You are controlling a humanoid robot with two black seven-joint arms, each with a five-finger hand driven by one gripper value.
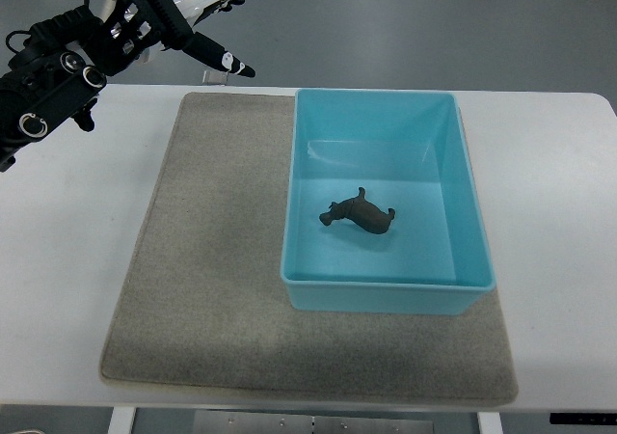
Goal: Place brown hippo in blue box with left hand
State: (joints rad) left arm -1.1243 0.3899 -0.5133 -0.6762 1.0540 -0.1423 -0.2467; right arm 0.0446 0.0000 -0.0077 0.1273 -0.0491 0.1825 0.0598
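The brown hippo (pixel 360 213) lies on the floor of the blue box (pixel 386 278), near its middle. The box stands on the right part of a grey mat (pixel 202 260). My left hand (pixel 207 19) is raised at the top left, beyond the table's far edge, well away from the box. Its fingers are spread and hold nothing. The right arm does not show.
The white table (pixel 559 222) carries the mat and the box. Bare mat lies to the left of the box. Grey floor shows beyond the far edge.
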